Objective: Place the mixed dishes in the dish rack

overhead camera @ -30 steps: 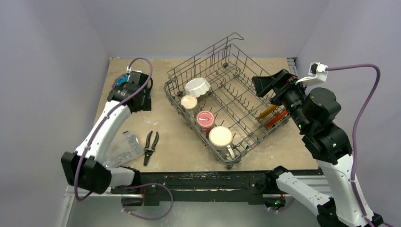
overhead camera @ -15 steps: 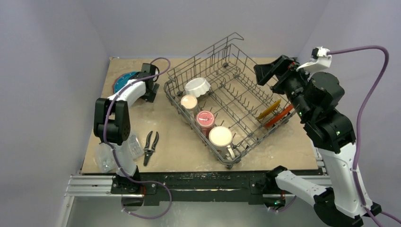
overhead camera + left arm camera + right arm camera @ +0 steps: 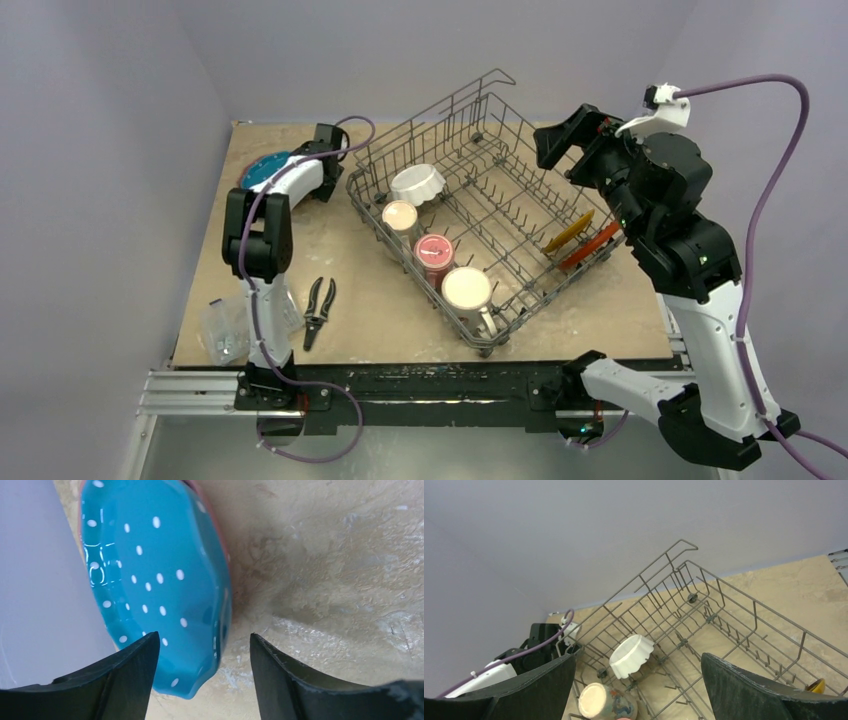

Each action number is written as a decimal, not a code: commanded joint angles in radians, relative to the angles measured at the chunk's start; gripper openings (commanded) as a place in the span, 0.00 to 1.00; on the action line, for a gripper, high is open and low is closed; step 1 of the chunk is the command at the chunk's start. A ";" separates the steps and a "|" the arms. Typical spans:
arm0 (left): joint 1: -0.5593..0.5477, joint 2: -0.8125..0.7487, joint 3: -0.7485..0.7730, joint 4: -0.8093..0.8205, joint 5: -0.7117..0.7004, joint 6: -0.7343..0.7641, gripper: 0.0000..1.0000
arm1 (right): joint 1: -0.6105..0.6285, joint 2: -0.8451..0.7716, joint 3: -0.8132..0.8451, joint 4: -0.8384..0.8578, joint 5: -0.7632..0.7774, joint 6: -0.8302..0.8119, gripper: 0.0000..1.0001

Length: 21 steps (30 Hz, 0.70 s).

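The blue plate with white dots (image 3: 262,170) lies flat at the table's far left, with a pink rim (image 3: 212,515) showing under it. My left gripper (image 3: 305,160) is open, its jaws straddling the plate's near rim (image 3: 202,636). My right gripper (image 3: 560,140) is open and empty, raised over the far right of the dish rack (image 3: 357,205). The rack holds the white fluted bowl (image 3: 417,184), beige cup (image 3: 400,217), maroon mug (image 3: 434,255), cream mug (image 3: 467,292), yellow plate (image 3: 568,232) and red-orange plate (image 3: 590,247). The right wrist view shows the bowl (image 3: 631,656) and cup (image 3: 599,700).
Black-handled pliers (image 3: 318,305) and a clear plastic box (image 3: 228,330) lie near the front left by my left arm's base. Walls close in on the left, the back and the right. The rack's raised handle (image 3: 497,76) stands at the back.
My left arm has reached forward over the table and its gripper has come down to the blue plate's edge. My right gripper has risen and drawn back above the rack.
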 commanded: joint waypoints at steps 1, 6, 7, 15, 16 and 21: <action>-0.006 0.043 0.070 -0.031 -0.049 0.009 0.60 | 0.002 0.007 0.043 0.003 0.029 -0.032 0.98; -0.006 0.067 0.085 -0.043 -0.066 0.013 0.44 | 0.002 0.006 0.048 -0.006 0.024 -0.040 0.98; -0.006 0.071 0.089 -0.052 -0.066 0.013 0.39 | 0.002 0.005 0.049 -0.006 0.024 -0.043 0.98; -0.006 0.036 0.097 -0.133 -0.042 -0.011 0.05 | 0.002 -0.013 0.039 0.006 0.019 -0.048 0.98; -0.007 0.022 0.094 -0.139 -0.042 -0.013 0.04 | 0.002 -0.020 0.036 0.008 0.018 -0.048 0.98; -0.006 -0.071 0.082 -0.155 -0.040 -0.002 0.01 | 0.003 -0.051 0.003 0.031 0.006 -0.042 0.98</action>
